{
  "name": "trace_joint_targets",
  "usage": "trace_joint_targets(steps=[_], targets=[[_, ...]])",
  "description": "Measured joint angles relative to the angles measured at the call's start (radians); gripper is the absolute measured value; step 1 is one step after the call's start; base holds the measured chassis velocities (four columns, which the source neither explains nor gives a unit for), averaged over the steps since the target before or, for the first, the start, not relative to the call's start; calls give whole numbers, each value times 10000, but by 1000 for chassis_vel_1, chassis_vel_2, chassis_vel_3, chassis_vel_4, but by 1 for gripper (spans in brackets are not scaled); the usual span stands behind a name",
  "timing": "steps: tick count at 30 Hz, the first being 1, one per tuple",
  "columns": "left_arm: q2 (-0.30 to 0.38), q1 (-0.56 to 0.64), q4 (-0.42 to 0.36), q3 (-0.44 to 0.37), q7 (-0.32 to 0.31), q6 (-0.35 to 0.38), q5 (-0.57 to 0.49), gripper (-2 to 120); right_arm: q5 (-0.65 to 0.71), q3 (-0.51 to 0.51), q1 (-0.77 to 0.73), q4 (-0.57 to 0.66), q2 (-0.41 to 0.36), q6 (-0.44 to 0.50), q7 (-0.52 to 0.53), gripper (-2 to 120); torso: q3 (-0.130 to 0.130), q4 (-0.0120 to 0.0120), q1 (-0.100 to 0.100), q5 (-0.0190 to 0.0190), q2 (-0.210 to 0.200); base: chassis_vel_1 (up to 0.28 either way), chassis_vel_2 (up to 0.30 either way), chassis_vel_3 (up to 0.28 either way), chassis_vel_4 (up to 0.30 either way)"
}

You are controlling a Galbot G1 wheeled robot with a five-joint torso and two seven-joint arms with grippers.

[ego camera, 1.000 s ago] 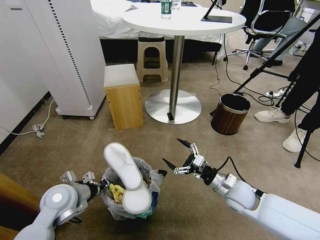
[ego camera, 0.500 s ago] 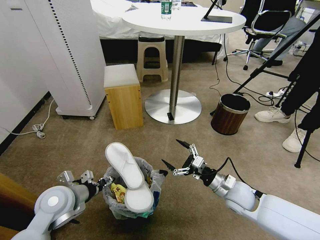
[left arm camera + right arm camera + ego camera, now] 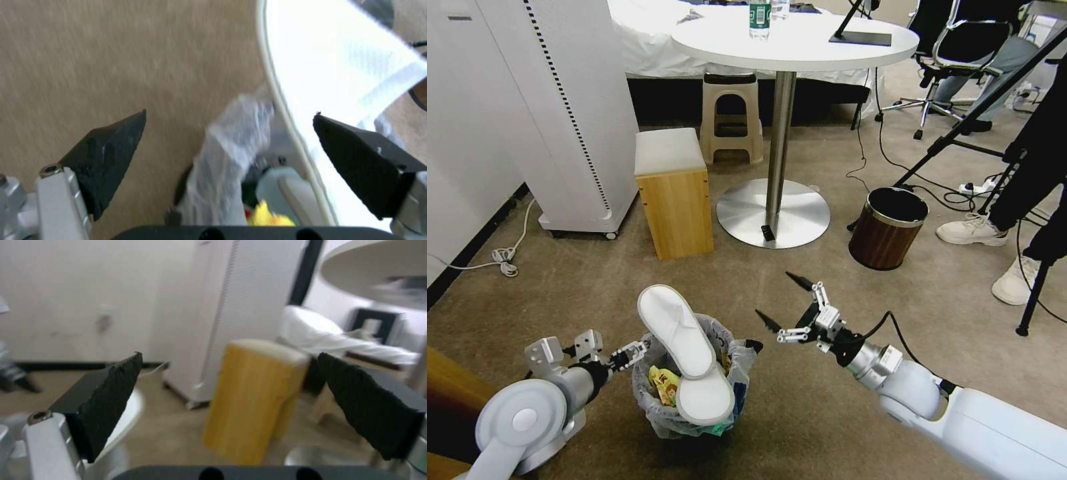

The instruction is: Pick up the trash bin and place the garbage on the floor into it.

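Note:
The trash bin stands on the beige carpet floor in front of me, its crinkled clear bag spilling over the rim. Two white slippers stick up out of it, and a yellow wrapper lies inside beside them. My left gripper hovers open just left of the rim; in the left wrist view the bag edge and a slipper lie between its spread fingers without touching them. To the right of the bin my right gripper hangs open and empty above the carpet.
A wooden stool and the round table's metal base stand ahead. A brown wood-look bin sits to the right, with a person's white shoes, cables and tripod legs beyond. A white cabinet stands at the left.
My left gripper opened, came off the bin's rim and drew back to the left. The slippers settled slightly in the bin. The right gripper drifted a little to the right.

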Motion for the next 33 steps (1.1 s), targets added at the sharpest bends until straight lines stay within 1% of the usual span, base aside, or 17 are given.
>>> trace_joint_targets(steps=[1, 2, 5, 6, 9, 10, 13, 14, 17, 18, 20, 21, 24, 25, 27, 31, 33], targets=[[-29, 70, -29, -105, 359, -60, 443, 99, 42, 200, 20, -41, 160, -38, 227, 100, 0, 1, 0, 1, -1, 0, 0, 0, 0], [-29, 70, -29, -105, 359, -60, 443, 99, 42, 200, 20, -41, 160, -38, 227, 100, 0, 1, 0, 1, -1, 0, 0, 0, 0], [-122, 152, -84, -227, 1000, -267, 1352, 100, 244, 576, 208, -115, 402, -165, 872, 100, 0, 1, 0, 1, 0, 0, 0, 0, 0], [-122, 152, -84, -227, 1000, -267, 1352, 100, 244, 576, 208, -115, 402, -165, 872, 100, 0, 1, 0, 1, 0, 0, 0, 0, 0], [-339, 207, -16, -256, 1833, -747, 2692, 100, 466, 1127, 443, -335, 586, -259, 1518, 100, 0, 3, 0, -2, 0, 0, 0, 0, 0], [-339, 207, -16, -256, 1833, -747, 2692, 100, 466, 1127, 443, -335, 586, -259, 1518, 100, 0, 3, 0, -2, 0, 0, 0, 0, 0], [-580, 186, 113, -249, 2325, -1309, 3791, 100, 686, 2051, 293, -573, 1022, -543, 2034, 100, 0, -1, 0, 1, 0, 0, 0, 0, 0], [-580, 186, 113, -249, 2325, -1309, 3791, 100, 686, 2051, 293, -573, 1022, -543, 2034, 100, 0, -1, 0, 1, 0, 0, 0, 0, 0], [-727, 189, 324, -274, 2788, -1931, 4936, 100, 779, 3170, 23, -855, 1587, -894, 2594, 100, 1, 3, 0, 3, 0, 0, 0, 0, 0], [-727, 189, 324, -274, 2788, -1931, 4936, 100, 779, 3170, 23, -855, 1587, -894, 2594, 100, 1, 3, 0, 3, 0, 0, 0, 0, 0], [-839, 222, 411, -398, 3099, -2326, 5691, 100, 897, 3886, -281, -892, 1760, -1229, 3099, 100, 1, 2, 0, 1, 0, 0, 0, 0, 0], [-839, 222, 411, -398, 3099, -2326, 5691, 100, 897, 3886, -281, -892, 1760, -1229, 3099, 100, 1, 2, 0, 1, 0, 0, 0, 0, 0], [-1028, 273, 450, -604, 3348, -2718, 6516, 100, 1064, 4699, -815, -724, 1795, -1695, 3741, 100, 0, -1, 0, 2, 0, 0, 0, 0, 0], [-1028, 273, 450, -604, 3348, -2718, 6516, 100, 1064, 4699, -815, -724, 1795, -1695, 3741, 100, 0, -1, 0, 2, 0, 0, 0, 0, 0], [-1212, 336, 458, -732, 3520, -2927, 7053, 100, 1069, 5262, -1173, -716, 1855, -1829, 3887, 100, 0, -1, 0, 2, 0, 0, 0, 0, 0], [-1662, 571, 378, -889, 3865, -3314, 8114, 100, 656, 6116, -1685, -922, 2168, -1513, 3858, 100, 0, 1, 0, 4, 0, 0, 0, 0, 0], [-1778, 641, 308, -934, 3937, -3392, 8297, 100, 620, 6361, -1848, -909, 2273, -1415, 3804, 100, 0, 2, 0, 0, 0, 0, 0, 0, 0]])
